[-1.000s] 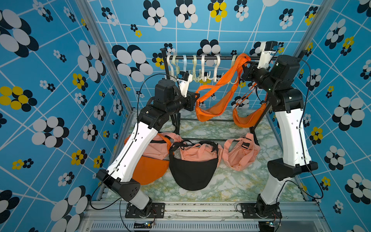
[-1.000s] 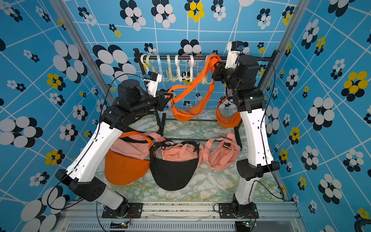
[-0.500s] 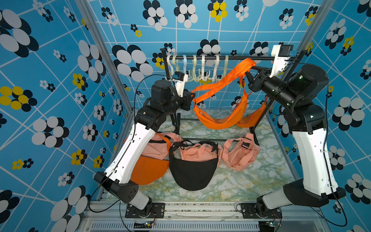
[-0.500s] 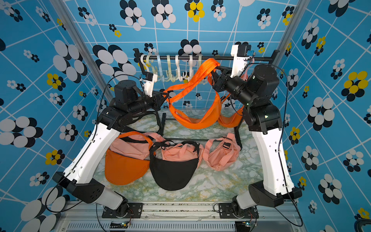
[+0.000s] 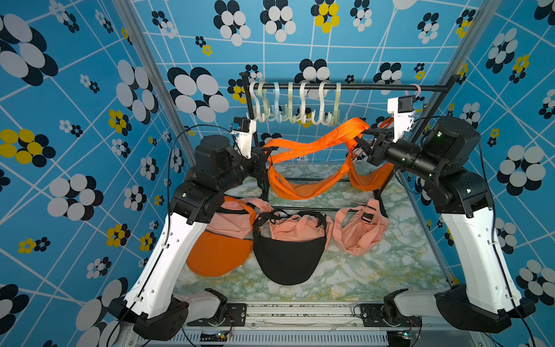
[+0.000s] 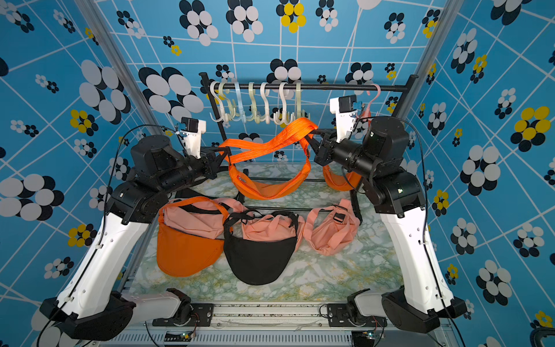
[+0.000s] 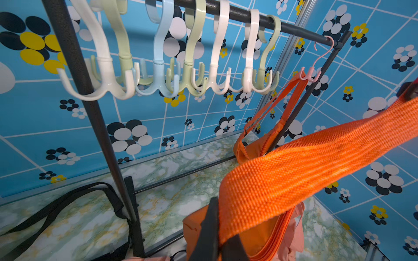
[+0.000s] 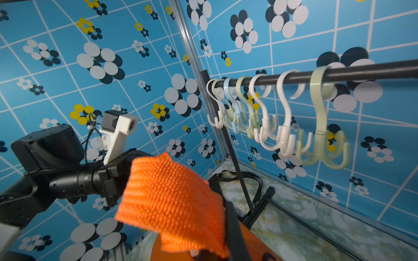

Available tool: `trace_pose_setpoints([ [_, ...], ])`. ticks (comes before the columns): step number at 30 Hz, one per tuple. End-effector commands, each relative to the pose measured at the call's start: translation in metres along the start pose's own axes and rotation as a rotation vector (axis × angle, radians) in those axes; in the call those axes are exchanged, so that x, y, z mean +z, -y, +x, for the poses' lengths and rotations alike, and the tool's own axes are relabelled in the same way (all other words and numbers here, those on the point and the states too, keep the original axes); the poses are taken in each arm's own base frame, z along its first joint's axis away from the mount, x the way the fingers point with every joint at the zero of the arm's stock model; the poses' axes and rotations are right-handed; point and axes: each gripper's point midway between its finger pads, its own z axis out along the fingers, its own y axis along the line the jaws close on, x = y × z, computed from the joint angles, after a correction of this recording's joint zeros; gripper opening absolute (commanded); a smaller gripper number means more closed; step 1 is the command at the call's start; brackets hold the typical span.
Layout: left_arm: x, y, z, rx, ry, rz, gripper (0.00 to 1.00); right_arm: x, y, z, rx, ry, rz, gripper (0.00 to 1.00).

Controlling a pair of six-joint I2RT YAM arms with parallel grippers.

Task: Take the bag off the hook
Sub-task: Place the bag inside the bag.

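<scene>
An orange bag hangs in the air in front of the rack by its woven strap. My left gripper is shut on one end of the strap. My right gripper is shut on the other end. The strap runs just below the pale green hook and touches no hook. A second orange bag hangs from the pink hook at the rail's right end.
Several pastel hooks hang bare on the black rail. On the marble table lie an orange bag, a black bag and pink bags. The rack's black posts stand close to both grippers.
The right arm drew back toward the front, bringing the strap away from the rail. The bag moved back with it and spread out. The left gripper moved to the left.
</scene>
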Motion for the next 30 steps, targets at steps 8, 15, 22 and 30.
trace_pose_setpoints([
  [8, -0.052, -0.024, 0.074, -0.102, -0.223, -0.149, 0.00, -0.029, -0.089, 0.065, 0.117, -0.264, -0.431, 0.00],
  [15, -0.084, -0.028, 0.118, -0.177, -0.318, -0.181, 0.00, -0.046, -0.112, 0.054, 0.152, -0.166, -0.568, 0.00],
  [22, -0.053, -0.053, 0.222, -0.368, -0.487, -0.186, 0.00, 0.039, -0.046, 0.178, 0.502, -0.524, -0.446, 0.00],
  [30, -0.014, -0.088, 0.300, -0.556, -0.599, -0.201, 0.00, 0.060, 0.007, 0.315, 0.613, -0.904, -0.242, 0.00],
])
